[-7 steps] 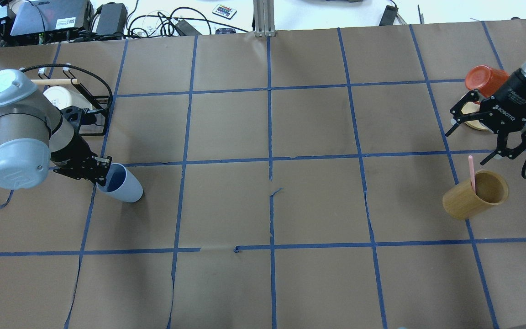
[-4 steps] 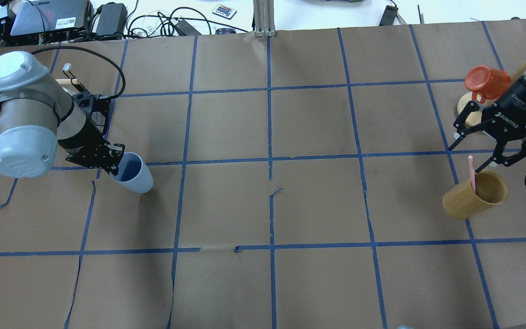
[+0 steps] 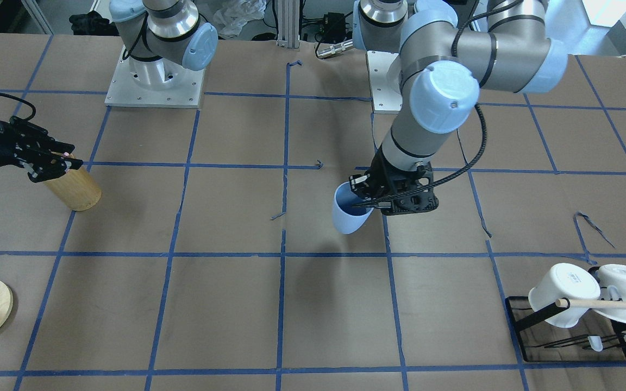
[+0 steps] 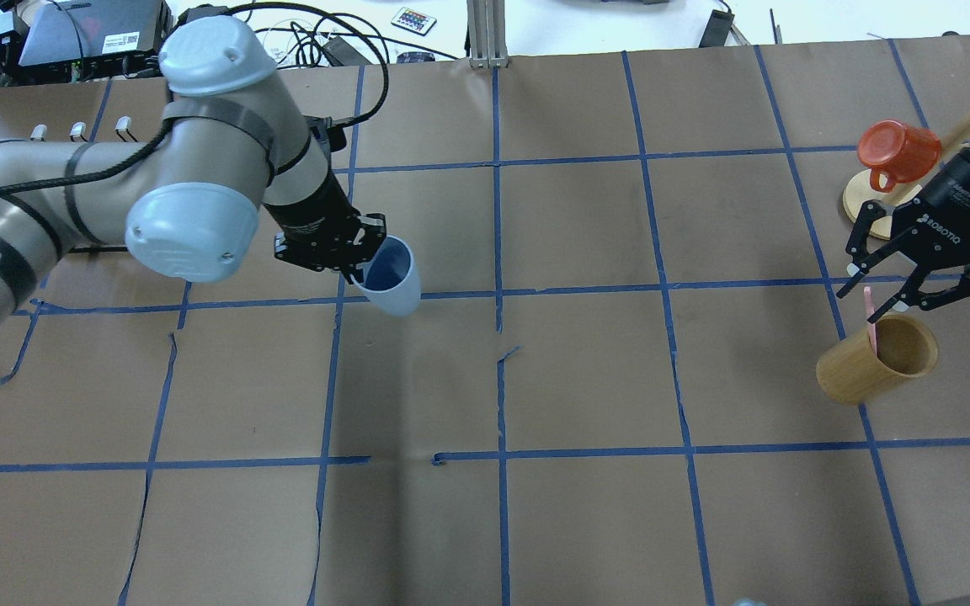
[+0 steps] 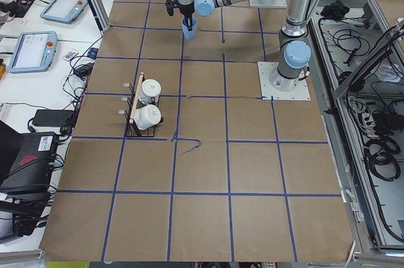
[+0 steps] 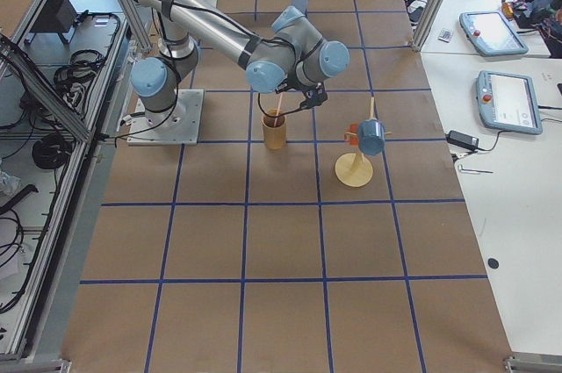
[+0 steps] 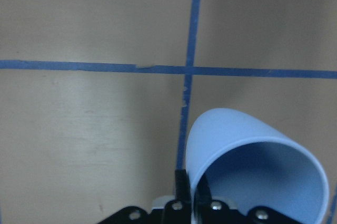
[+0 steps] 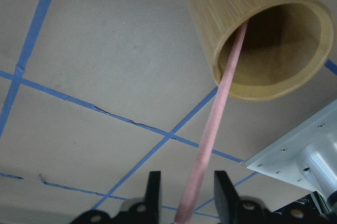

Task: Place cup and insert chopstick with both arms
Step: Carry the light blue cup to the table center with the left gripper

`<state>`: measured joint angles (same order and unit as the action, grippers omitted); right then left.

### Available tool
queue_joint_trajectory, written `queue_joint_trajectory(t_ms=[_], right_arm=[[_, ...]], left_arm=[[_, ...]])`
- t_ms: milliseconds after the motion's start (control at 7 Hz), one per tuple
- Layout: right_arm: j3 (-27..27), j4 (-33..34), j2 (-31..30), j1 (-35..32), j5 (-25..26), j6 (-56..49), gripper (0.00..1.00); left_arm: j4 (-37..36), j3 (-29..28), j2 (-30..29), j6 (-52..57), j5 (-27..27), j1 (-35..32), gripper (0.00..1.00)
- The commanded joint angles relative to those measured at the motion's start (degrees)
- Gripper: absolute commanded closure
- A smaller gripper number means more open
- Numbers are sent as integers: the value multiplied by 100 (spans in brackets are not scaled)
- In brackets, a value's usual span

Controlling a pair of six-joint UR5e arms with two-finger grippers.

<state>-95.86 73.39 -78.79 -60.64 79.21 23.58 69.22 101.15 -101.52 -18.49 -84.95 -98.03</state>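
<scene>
The brown paper-covered table (image 4: 586, 379) is lit evenly from above, and only a soft, diffuse shadow is cast under the raised small light-blue plastic cup (image 3: 349, 220). Exterior views are rendered sharp; the left wrist view is dimmer and slightly blurred.

Mug stand (image 4: 860, 200) and wooden cup (image 4: 851, 374) crowd right tool (image 4: 868, 301).

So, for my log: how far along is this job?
Done: the left pincer grips the cup by its rim. In hand: it hangs tilted above the table; the open right pincer straddles the chopstick in the wooden cup. Left: set cup down, grasp and insert chopstick.
</scene>
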Motion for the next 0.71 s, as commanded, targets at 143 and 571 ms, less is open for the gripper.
queue_joint_trajectory(t_ms=[143,571], right_arm=[[-12,-18,4,52,6,-3,59],[23,-193,-22,61,-55,-3,93]], left_arm=[[-1094,-26,-570,-1254,-40,-805,100],[-1225,-52,-763,-1245,22,-822,100]])
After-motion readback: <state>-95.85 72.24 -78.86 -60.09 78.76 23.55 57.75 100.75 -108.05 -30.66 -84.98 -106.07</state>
